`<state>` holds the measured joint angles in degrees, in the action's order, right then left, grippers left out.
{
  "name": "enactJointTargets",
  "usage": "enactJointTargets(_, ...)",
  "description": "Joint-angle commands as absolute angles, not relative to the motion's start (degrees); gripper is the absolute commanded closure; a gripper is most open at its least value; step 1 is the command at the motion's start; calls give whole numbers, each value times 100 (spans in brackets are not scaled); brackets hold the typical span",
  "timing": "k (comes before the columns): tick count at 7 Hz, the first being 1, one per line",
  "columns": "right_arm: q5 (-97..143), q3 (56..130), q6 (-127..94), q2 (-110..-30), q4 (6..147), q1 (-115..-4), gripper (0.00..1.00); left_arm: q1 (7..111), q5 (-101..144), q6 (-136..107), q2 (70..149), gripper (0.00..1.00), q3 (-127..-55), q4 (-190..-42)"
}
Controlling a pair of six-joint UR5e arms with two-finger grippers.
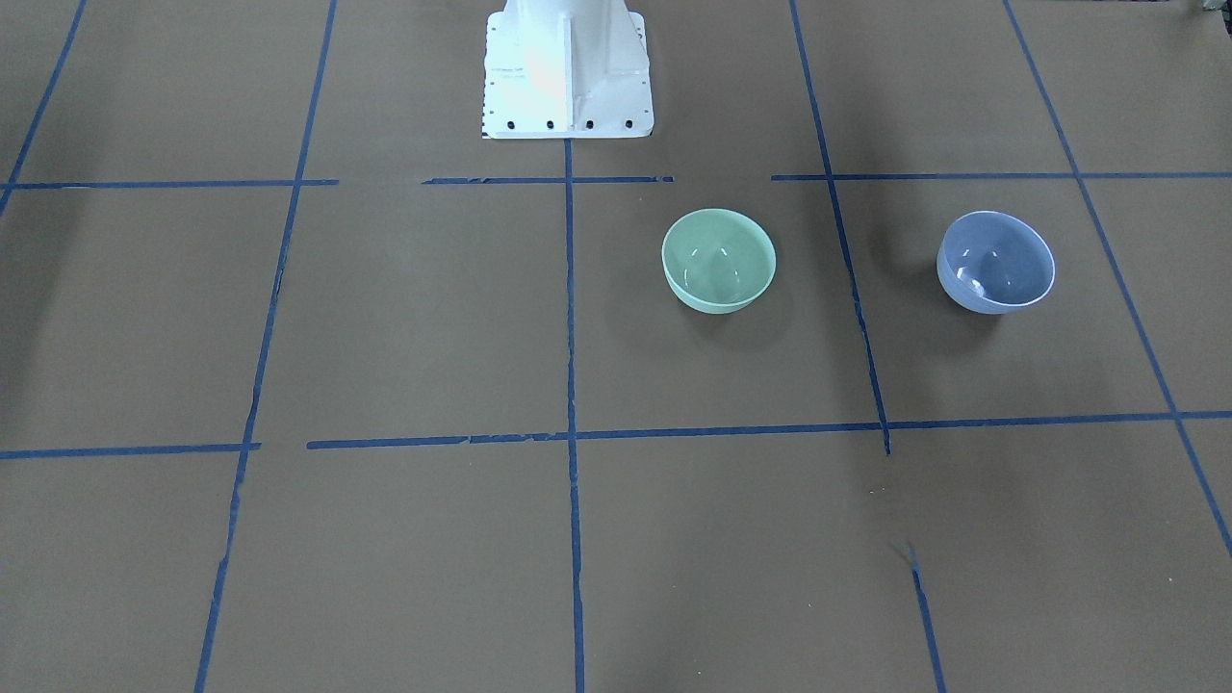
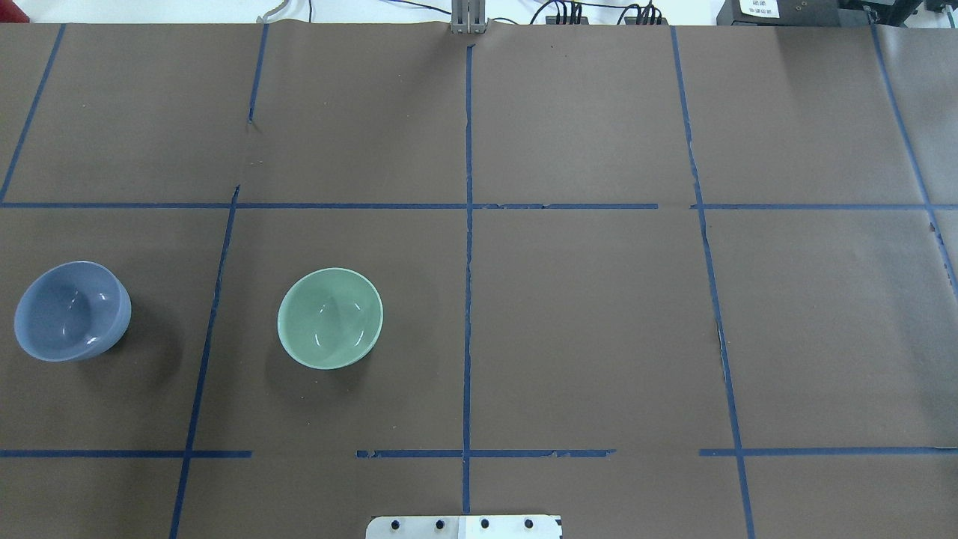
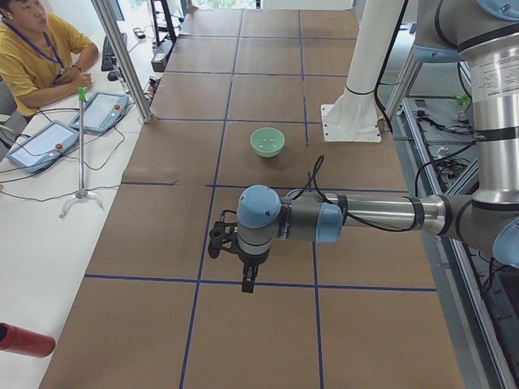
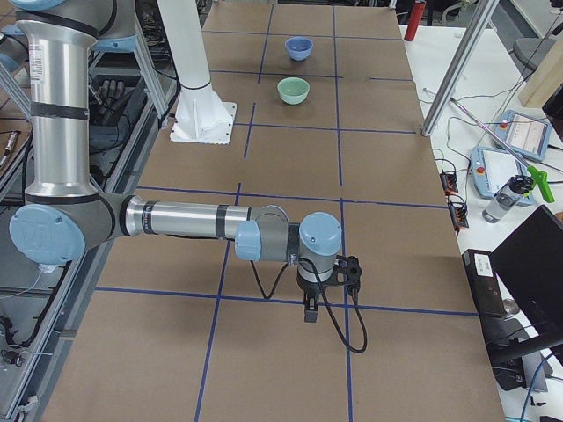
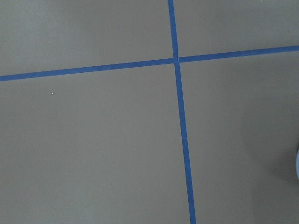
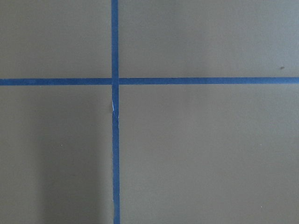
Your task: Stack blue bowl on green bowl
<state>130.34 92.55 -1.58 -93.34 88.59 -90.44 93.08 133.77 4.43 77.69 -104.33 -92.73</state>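
The blue bowl (image 1: 996, 262) stands upright on the brown table, on my left side (image 2: 71, 311). The green bowl (image 1: 718, 260) stands upright a bowl-width or two from it, nearer the table's middle (image 2: 330, 318). The two bowls are apart and both are empty. My left gripper (image 3: 247, 279) hangs above the table in the exterior left view, and the arm hides the blue bowl there. My right gripper (image 4: 310, 312) hangs over the far right part of the table, far from both bowls (image 4: 298, 47). I cannot tell whether either gripper is open or shut. Both wrist views show table and tape, and the left one also the blue bowl's edge.
Blue tape lines (image 2: 468, 224) divide the table into squares. The white robot base (image 1: 568, 72) stands at the table's robot-side edge. An operator (image 3: 32, 57) sits at a side bench with tablets (image 3: 101, 109). A metal post (image 3: 122, 57) stands at the table's far edge.
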Motion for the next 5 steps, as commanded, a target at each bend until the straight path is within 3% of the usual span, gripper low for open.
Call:
enactJointTargets(1,13043,9255,-158,-9334,8868,-9044,0,9308,13377,448,7770,0,-10380,-9272)
enactJointTargets(5,13034,9255,-158,-9334,8859,-9044,0,8994,13815,378,8032,0,-10441,-9264)
